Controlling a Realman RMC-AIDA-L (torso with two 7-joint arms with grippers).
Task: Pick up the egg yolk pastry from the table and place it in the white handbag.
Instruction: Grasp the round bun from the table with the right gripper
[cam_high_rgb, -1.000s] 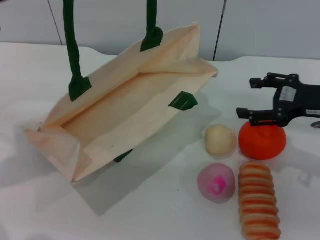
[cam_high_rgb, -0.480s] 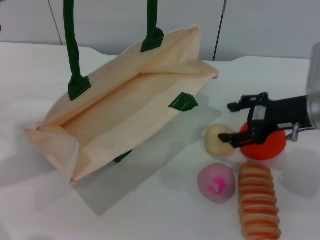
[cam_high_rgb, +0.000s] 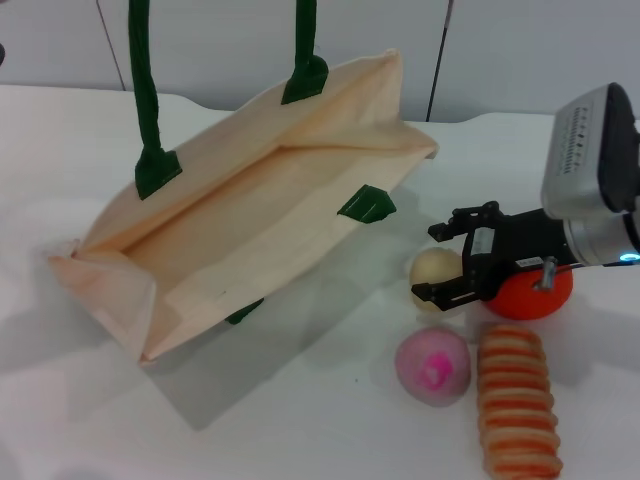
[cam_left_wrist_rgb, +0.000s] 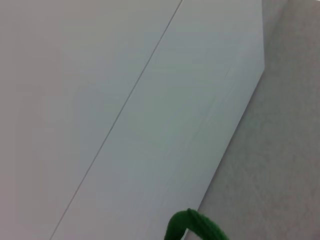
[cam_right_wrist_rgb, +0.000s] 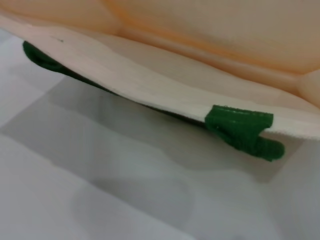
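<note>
The egg yolk pastry (cam_high_rgb: 441, 273), a pale cream ball, lies on the white table just right of the white handbag (cam_high_rgb: 250, 200). The handbag is tipped with its mouth open towards me, and one of its two dark green handles (cam_high_rgb: 143, 90) is drawn upwards out of the head view. My right gripper (cam_high_rgb: 428, 262) is open at the pastry, one finger (cam_high_rgb: 452, 224) on its far side and one on its near side. The right wrist view shows the handbag's lower edge (cam_right_wrist_rgb: 150, 65) and a green tab (cam_right_wrist_rgb: 240, 125). The left gripper is out of view; the left wrist view shows a bit of green handle (cam_left_wrist_rgb: 192, 227).
An orange fruit (cam_high_rgb: 530, 292) sits right of the pastry, partly behind my right gripper. A pink ball with a magenta spot (cam_high_rgb: 432, 365) and a striped orange-cream roll (cam_high_rgb: 517, 400) lie in front. A grey wall stands behind the table.
My right gripper has moved left and down from over the orange fruit until its open fingers stand either side of the pastry. The bag and the other items have not moved.
</note>
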